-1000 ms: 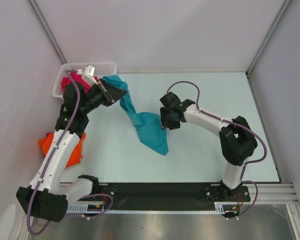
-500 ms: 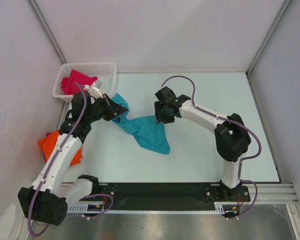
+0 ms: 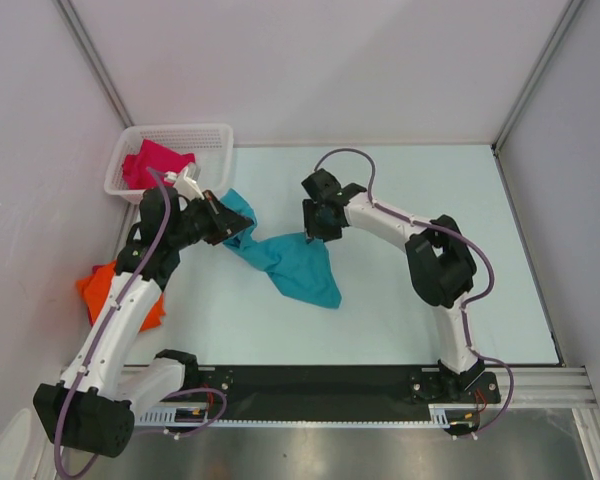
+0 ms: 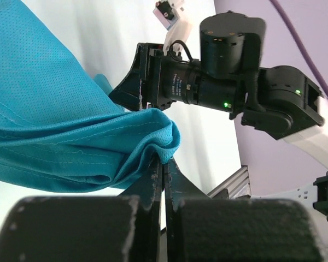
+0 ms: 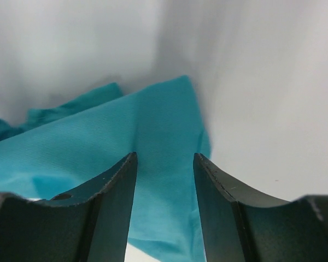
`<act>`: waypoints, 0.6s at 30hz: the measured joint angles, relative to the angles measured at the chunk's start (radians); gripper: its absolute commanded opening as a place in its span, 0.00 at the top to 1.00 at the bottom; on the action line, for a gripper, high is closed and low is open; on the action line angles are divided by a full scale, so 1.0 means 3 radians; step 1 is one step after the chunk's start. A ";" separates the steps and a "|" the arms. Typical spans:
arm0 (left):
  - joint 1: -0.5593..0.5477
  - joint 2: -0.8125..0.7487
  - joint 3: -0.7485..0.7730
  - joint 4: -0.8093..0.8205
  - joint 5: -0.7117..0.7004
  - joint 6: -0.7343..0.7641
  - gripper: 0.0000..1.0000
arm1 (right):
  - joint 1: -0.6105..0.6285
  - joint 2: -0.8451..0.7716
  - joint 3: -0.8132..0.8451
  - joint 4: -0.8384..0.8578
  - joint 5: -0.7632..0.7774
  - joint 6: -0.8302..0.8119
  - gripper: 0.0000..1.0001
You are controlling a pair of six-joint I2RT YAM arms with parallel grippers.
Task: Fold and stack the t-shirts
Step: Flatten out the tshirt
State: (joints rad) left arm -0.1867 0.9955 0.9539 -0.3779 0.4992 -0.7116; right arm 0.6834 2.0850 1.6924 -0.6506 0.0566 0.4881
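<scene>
The teal-blue t-shirt [image 3: 290,262] lies crumpled across the middle of the table. My left gripper [image 3: 230,228] is shut on its left end; in the left wrist view the cloth [image 4: 71,136] bunches over my closed gripper [image 4: 164,159]. My right gripper [image 3: 313,230] hovers open over the shirt's upper right corner, with teal cloth [image 5: 153,136] below the open gripper [image 5: 164,158] and nothing held. The magenta-red t-shirt [image 3: 152,163] sits in the white basket. The orange t-shirt [image 3: 102,283] lies at the left edge, partly hidden by my left arm.
The white lattice basket [image 3: 206,134] stands at the back left corner. Grey walls close in the table on three sides. A black rail [image 3: 320,385] runs along the near edge by the arm bases.
My left gripper pulled the teal shirt's end down and away from the basket toward the table. My right gripper moved up and left along the shirt to its upper right corner.
</scene>
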 measured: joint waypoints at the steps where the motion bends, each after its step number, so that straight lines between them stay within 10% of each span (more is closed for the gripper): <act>1: 0.0000 -0.0004 0.0000 -0.0010 0.0000 0.0013 1.00 | -0.0024 -0.0003 -0.0051 0.0008 0.0008 -0.0005 0.48; 18: 0.0010 -0.0011 0.0000 -0.0023 0.0001 0.0018 1.00 | -0.0181 -0.0120 -0.0715 0.0277 0.0011 -0.0019 0.49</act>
State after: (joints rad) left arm -0.1837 0.9920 0.9539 -0.3847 0.4995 -0.7063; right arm 0.6292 2.0491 1.4780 -0.5674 0.0601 0.4824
